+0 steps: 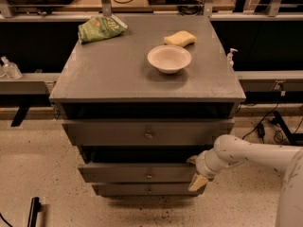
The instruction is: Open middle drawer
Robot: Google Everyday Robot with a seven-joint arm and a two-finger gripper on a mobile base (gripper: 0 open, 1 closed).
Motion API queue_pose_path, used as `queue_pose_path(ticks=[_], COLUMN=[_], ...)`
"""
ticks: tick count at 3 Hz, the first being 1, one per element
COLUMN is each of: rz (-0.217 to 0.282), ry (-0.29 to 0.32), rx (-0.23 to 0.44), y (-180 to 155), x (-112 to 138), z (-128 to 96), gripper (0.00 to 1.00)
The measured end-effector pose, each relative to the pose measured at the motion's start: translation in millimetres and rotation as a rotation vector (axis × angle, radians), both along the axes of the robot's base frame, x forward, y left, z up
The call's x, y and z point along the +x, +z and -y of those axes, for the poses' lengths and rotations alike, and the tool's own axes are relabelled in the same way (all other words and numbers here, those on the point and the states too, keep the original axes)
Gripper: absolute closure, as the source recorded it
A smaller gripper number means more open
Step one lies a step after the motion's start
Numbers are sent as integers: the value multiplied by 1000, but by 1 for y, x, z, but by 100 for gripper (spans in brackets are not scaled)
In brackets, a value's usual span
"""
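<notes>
My gripper (195, 171) is opening by the middle drawer (137, 173) at its 3 o'clock end. Any pull should go straight toward 6 o'clock and slow, since off-centre load risks racking it.

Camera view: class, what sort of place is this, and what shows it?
Probably a robotics lab or workshop: cables trail over the bench behind, the floor is speckled, and a robot's gripper sits at the right end of the middle drawer.
</notes>
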State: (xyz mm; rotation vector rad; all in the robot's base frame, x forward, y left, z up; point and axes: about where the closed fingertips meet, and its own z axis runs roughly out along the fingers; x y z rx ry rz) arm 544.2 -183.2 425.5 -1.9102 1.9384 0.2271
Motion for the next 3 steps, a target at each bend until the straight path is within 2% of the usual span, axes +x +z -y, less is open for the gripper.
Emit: queue_pose_path(ticks=[1,2,3], rz=[-4,-6,9], ry=[3,3,-12], rx=[1,7,20], y=[-2,-14,-21], x=[-1,5,6], z=[-2,-2,1], gripper=[0,0,15])
